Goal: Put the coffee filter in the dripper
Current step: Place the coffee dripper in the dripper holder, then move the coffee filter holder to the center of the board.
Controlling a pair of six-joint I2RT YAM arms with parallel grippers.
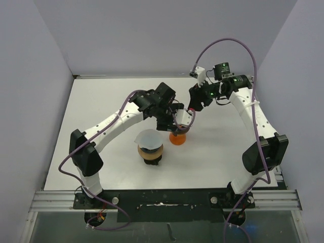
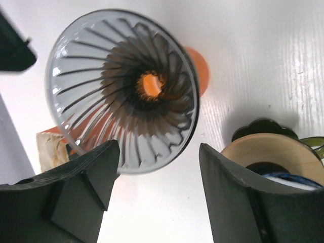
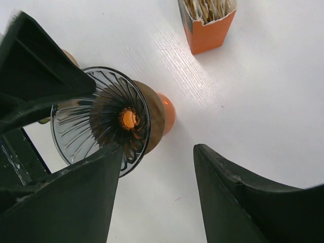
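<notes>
White surface (image 1: 101,167), plain grey walls on three sides. Nearest the arm bases: wood-collared carafe (image 1: 150,152) with a pale cone on top; cannot tell what the cone is. Just beyond it and to the right, the glass dripper (image 2: 121,86) stands upright on its orange foot, ribs bare down to the hole. No filter in it.

Left pincer (image 2: 158,152) hangs above the dripper, fingers spread wide, nothing between them. Right pincer (image 3: 158,152) is likewise spread and empty, set on the dripper's far side. The two heads sit very near each other.

Farthest: orange carton (image 3: 207,30), open-topped, standing on the surface just beyond the dripper, with paper filters (image 3: 207,7) packed upright inside. The task's filter is in there, not yet taken.

Risks, as I judge them:
- Both heads crowd one small spot, so a reach for the carton could clip the other arm.
- The dripper is a wide cone on a narrow foot, and a finger brushing the rim could tip it.
- The filters sit tight together, so a pinch may draw several or lift the light carton with them.
- A limp filter let go off-centre could fold and sit crooked in the cone
</notes>
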